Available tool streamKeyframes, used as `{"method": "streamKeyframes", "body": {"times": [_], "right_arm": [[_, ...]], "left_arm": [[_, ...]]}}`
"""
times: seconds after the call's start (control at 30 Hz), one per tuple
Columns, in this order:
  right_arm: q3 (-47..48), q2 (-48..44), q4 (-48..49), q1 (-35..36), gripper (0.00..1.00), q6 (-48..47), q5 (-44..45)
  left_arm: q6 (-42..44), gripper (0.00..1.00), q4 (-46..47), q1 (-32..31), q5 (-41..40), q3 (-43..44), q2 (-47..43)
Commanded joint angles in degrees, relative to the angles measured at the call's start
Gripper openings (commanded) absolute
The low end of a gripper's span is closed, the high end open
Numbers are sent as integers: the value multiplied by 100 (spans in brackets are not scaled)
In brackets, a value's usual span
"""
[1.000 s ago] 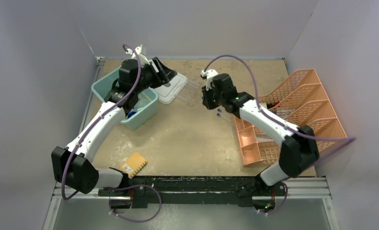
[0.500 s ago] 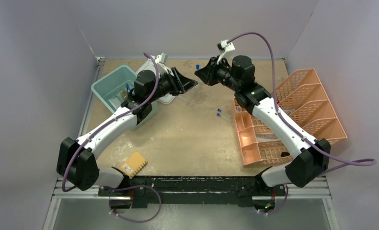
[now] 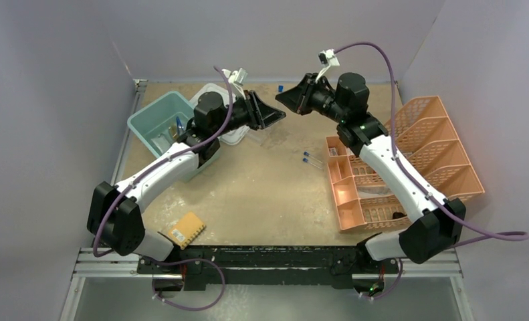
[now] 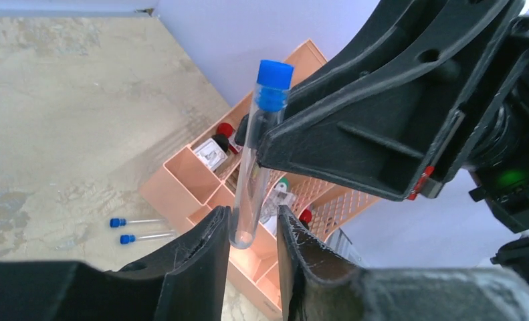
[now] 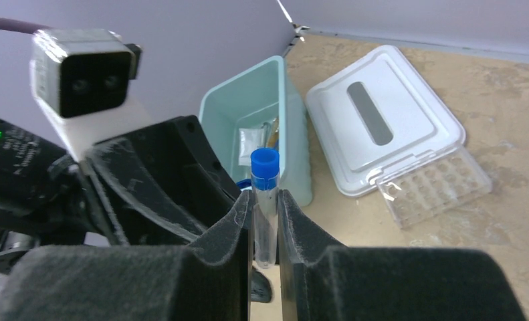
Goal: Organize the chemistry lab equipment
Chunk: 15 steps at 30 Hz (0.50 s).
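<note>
My right gripper (image 3: 285,100) is shut on a clear blue-capped test tube (image 5: 265,175) and holds it upright in the air above the back of the table. The tube's blue cap (image 3: 281,87) shows just above the two grippers. My left gripper (image 3: 277,118) has met it. In the left wrist view the tube's (image 4: 253,167) rounded bottom sits between my left gripper's (image 4: 248,231) open fingers, against the left one, with a gap to the right one. Two more capped tubes (image 3: 309,158) lie on the table. The clear tube rack (image 5: 435,188) lies beside a white lid (image 5: 382,117).
A teal bin (image 3: 156,119) with small items stands at the back left. The peach compartment organiser (image 3: 408,154) stands at the right. A yellow-orange spiral notebook (image 3: 186,229) lies near the front left. Walls close in the back and the sides.
My right gripper rose higher from above the table beside the loose tubes with one tube in it. My left gripper left the teal bin, swung right and met the tube's lower end.
</note>
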Motion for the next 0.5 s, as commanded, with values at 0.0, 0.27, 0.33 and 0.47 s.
{"method": "streamKeyframes", "body": {"times": [0.0,0.27,0.33,0.47], "right_arm": [[183,-303,127,-55,14,290,-367],[196,-525,-435,-337,15,375,-810],[254,-534,-451,-360,17,400,-844],[637,-417,-1144,-398,45,343,-850]], "left_arm": [[403,28,-182,-85,385,496,66],[299,4,-42,-88,1192,1119,198],[629,0,-266,-90,1257,1106,158],[1637,0,-1134,-86,1364,1214,34]]}}
